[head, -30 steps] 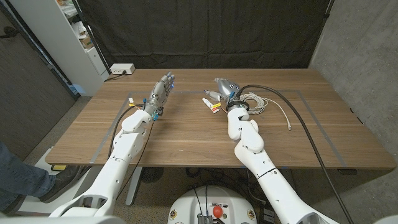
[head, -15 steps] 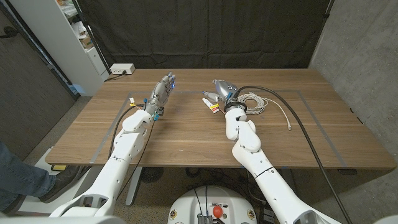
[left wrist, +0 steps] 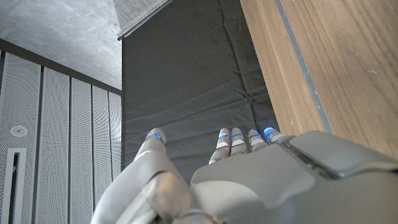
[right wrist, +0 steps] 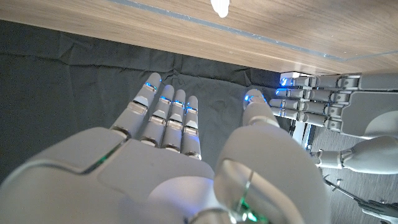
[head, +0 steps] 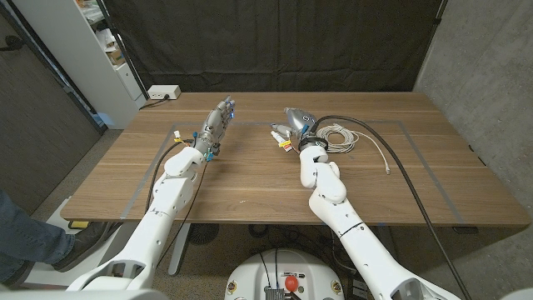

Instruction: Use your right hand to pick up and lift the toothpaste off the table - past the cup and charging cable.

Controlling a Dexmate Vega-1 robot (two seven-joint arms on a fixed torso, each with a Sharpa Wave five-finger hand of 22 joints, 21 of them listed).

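The right hand (head: 298,119), fingers spread and grasping nothing, hovers seemingly just beside the toothpaste (head: 281,138); the coiled cable (head: 337,138) lies near.

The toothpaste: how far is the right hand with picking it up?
Done: the right hand has come near the toothpaste, beside the coiled cable. In hand: its fingers are apart and hold nothing, judging by the right wrist view. Left: reaching, grasping and lifting, since the toothpaste lies on the table. The left hand waits.
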